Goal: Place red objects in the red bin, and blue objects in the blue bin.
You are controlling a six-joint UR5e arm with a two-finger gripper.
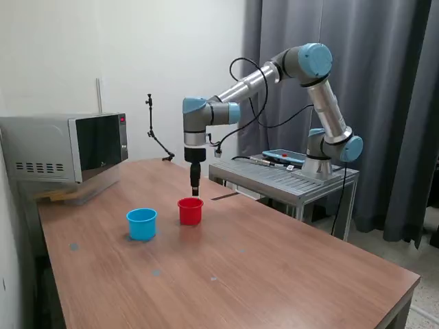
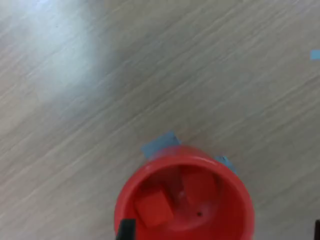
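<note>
While hand (image 1: pixel 195 192) hangs just above red bin (image 1: pixel 190 211), fingers are spread wide open. Two red cubes (image 2: pixel 154 208) lie inside red bin. Blue bin (image 1: pixel 142 224) stands beside it on desk (image 1: pixel 274 260).

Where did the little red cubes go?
Both red cubes lie inside the red cup, as the wrist view shows. That cup stands on the wooden table just under the gripper, at the exterior view's right of the light-blue cup.

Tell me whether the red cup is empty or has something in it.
Not empty. The wrist view looks down into the upright red cup and shows two red cubes lying on its floor.
</note>
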